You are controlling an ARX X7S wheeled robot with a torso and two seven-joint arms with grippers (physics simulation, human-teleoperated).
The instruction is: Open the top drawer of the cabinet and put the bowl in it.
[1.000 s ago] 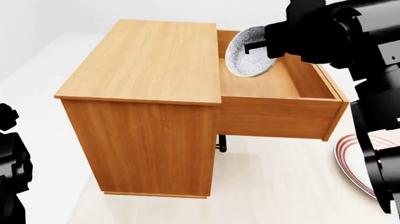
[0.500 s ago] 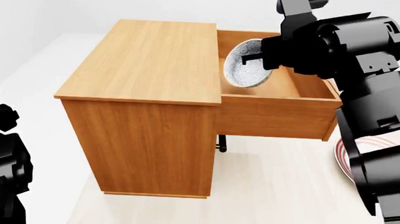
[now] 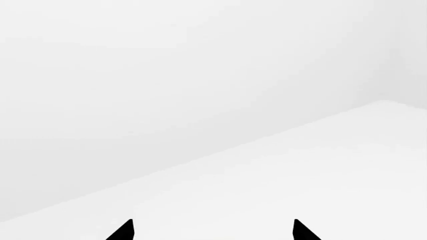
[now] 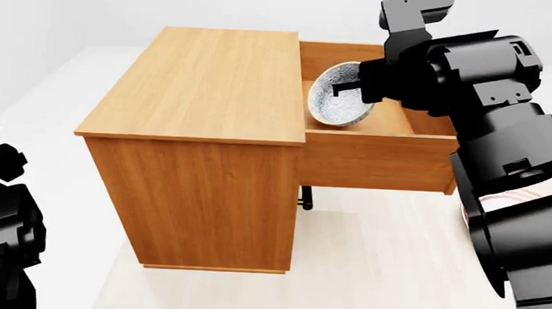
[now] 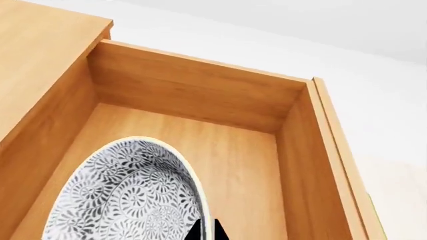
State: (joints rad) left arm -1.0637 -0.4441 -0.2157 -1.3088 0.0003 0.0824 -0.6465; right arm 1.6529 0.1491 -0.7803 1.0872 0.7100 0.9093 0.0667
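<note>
The cabinet (image 4: 202, 123) stands in the middle of the head view. Its top drawer (image 4: 388, 156) is pulled out to the right, and its wooden box shows in the right wrist view (image 5: 240, 150). The bowl (image 4: 339, 96), blue-grey patterned, is tilted on edge inside the drawer near the cabinet side. My right gripper (image 4: 365, 81) is shut on the bowl's rim; in the right wrist view the two fingertips (image 5: 205, 231) pinch the rim of the bowl (image 5: 127, 200). My left gripper (image 3: 212, 231) is open and empty, facing a blank white surface.
A red-ringed white plate (image 4: 507, 196) lies on the floor at the right, mostly hidden behind my right arm. A small black part (image 4: 306, 196) shows under the open drawer. My left arm (image 4: 2, 233) is low at the left of the cabinet.
My right gripper has lowered the bowl deeper into the open drawer, and the arm has moved left, covering more of the plate. The left arm has not moved.
</note>
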